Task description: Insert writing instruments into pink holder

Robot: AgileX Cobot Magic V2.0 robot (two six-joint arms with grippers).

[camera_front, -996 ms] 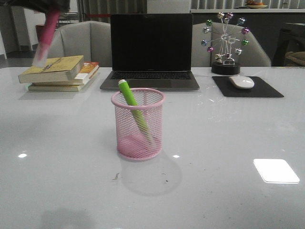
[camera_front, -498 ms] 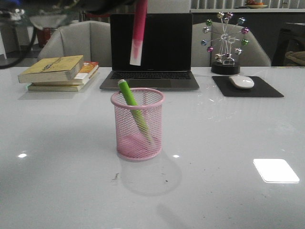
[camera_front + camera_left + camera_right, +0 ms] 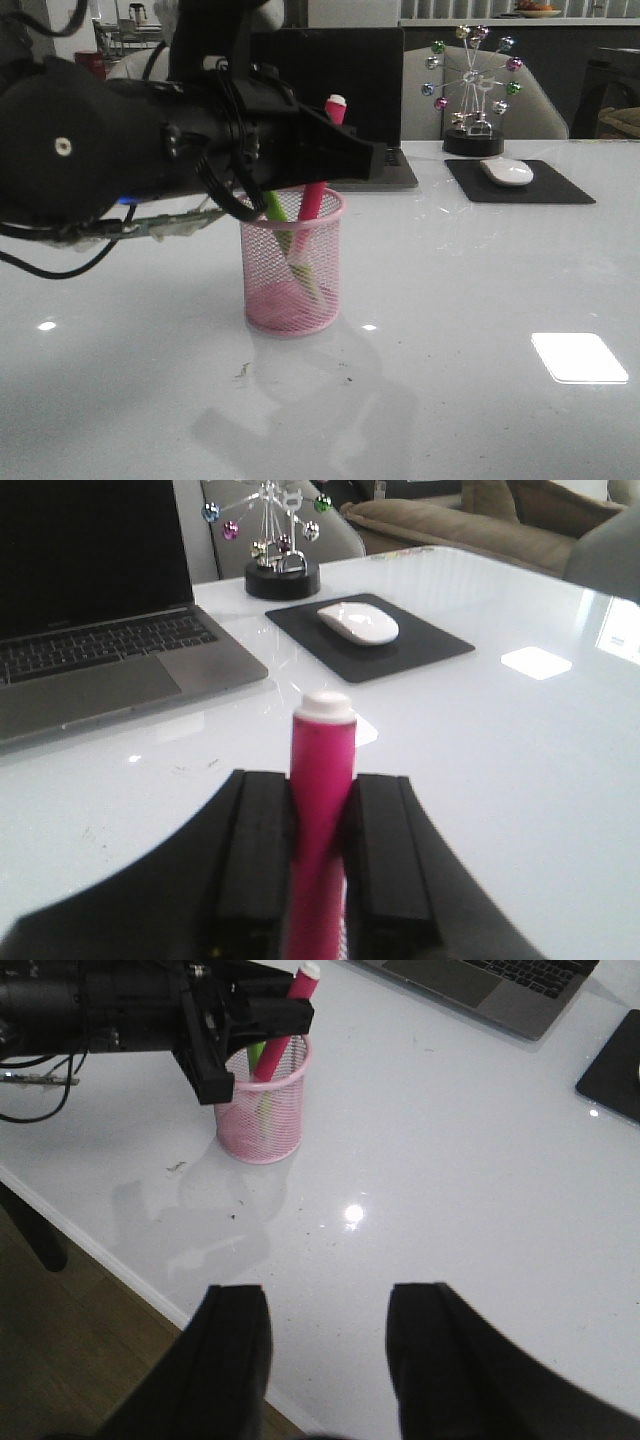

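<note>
The pink mesh holder point(image 3: 292, 270) stands in the middle of the white table, also seen as the pink holder point(image 3: 263, 1100) in the right wrist view. A green marker point(image 3: 283, 228) leans inside it. My left gripper point(image 3: 335, 150) is shut on the magenta marker point(image 3: 314, 200), whose lower part is inside the cup and whose white end point(image 3: 336, 101) points up. In the left wrist view the magenta marker point(image 3: 321, 780) is clamped between the two black fingers point(image 3: 262, 840). My right gripper point(image 3: 328, 1305) is open and empty, high over the table's near edge.
A laptop point(image 3: 90, 630) sits behind the cup. A white mouse point(image 3: 507, 171) lies on a black pad point(image 3: 520, 184) at the back right, beside a ball-wheel ornament point(image 3: 473, 90). The left arm point(image 3: 110, 150) hides the books at the back left. The table's front edge point(image 3: 120, 1260) is close.
The left arm has swung in from the upper left and come down over the cup. The magenta marker, held high above before, now has its lower part inside the holder.
</note>
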